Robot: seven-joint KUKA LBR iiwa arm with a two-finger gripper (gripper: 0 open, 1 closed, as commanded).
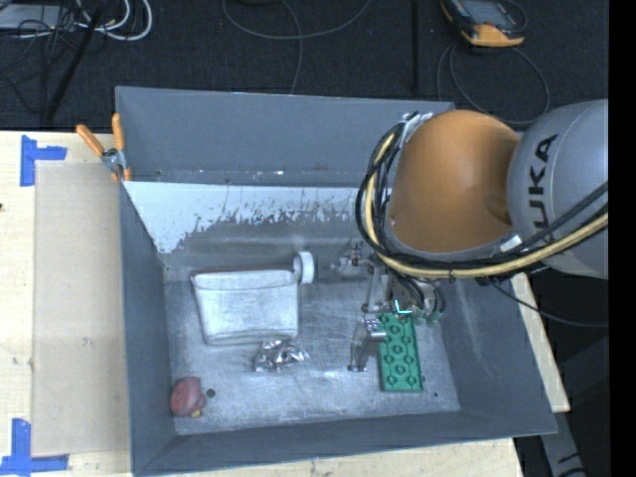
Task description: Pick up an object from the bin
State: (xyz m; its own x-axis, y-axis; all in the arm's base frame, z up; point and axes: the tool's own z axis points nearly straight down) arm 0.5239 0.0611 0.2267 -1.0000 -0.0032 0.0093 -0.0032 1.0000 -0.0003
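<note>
The green studded brick (400,359) is spotted lower right of centre, long axis running up-down the frame, upper end just under the gripper (371,338); spread or pinched can't be told tbh.

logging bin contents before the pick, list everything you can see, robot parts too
bin: one, grey, centre of view
flat pad: one, pale grey, floor left of centre
small cylinder: one, white, by the pad's back right corner
crumpled scrap: one, silvery, just in front of the pad
round lump: one, reddish, front left corner
studded brick: one, green, right side of floor
gripper: one, metal, over the brick's far end
arm: one, grey, orange cover, from the right
</note>
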